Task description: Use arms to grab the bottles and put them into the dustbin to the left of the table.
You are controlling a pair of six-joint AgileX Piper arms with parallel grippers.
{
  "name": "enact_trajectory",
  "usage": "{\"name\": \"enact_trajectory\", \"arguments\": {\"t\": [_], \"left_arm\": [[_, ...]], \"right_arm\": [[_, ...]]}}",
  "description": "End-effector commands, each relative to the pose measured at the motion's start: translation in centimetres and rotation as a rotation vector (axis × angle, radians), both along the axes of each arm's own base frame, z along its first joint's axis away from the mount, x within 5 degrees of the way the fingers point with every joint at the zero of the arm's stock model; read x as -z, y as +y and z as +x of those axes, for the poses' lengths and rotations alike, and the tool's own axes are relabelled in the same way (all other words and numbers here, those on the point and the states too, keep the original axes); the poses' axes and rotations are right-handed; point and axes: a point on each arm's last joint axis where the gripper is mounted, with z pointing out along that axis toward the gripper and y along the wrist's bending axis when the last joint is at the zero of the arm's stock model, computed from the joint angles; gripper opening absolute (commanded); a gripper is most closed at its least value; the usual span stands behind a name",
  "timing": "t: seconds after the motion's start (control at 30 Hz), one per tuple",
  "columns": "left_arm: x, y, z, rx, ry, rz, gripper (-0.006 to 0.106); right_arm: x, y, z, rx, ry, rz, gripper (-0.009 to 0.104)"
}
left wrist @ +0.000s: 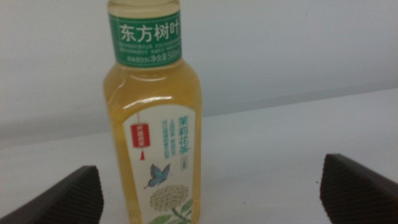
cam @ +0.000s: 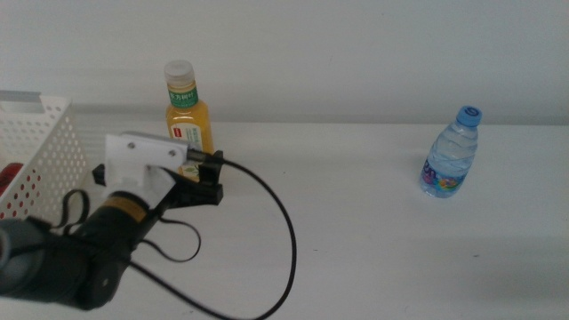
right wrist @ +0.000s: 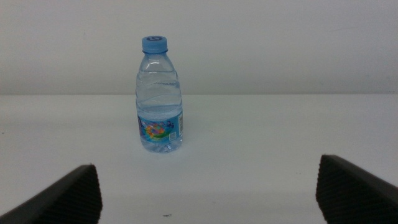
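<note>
Left claw point(left wrist: 208, 186) — agape before orange-drink bottle point(left wrist: 155, 124)

**Chinese lettering on the orange-drink bottle — little else legible**

The orange-drink bottle point(left wrist: 152, 124) stood near the table's point(cam: 373, 231) far edge, toward its left end. Its green neck band carried large white characters reading 东方树叶, with a line of much smaller white print beneath them that seemed to end in 500ml — the rest was too fine to read. On the white body label, a vertical column of green characters read 茉莉花茶 above a butterfly drawing; a small red tag beside it held white characters too small to make out.

The water bottle point(right wrist: 160, 93), toward the table's right end, wore a colourful label whose print could not be read.
</note>
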Motion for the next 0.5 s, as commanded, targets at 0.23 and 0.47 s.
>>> {"name": "enact_trajectory", "arguments": {"t": [0.23, 0.47], "left_arm": [[1.1, -1.1, 3.4, -0.039, 0.031, -0.029, 0.094], [1.4, -0.8, 4.2, -0.089, 0.026, -0.039, 0.094]], "right_arm": [[1.4, 0.0, 0.1, 0.006, 0.034, -0.008, 0.092], [1.4, 0.0, 0.1, 0.006, 0.034, -0.008, 0.092]]}}
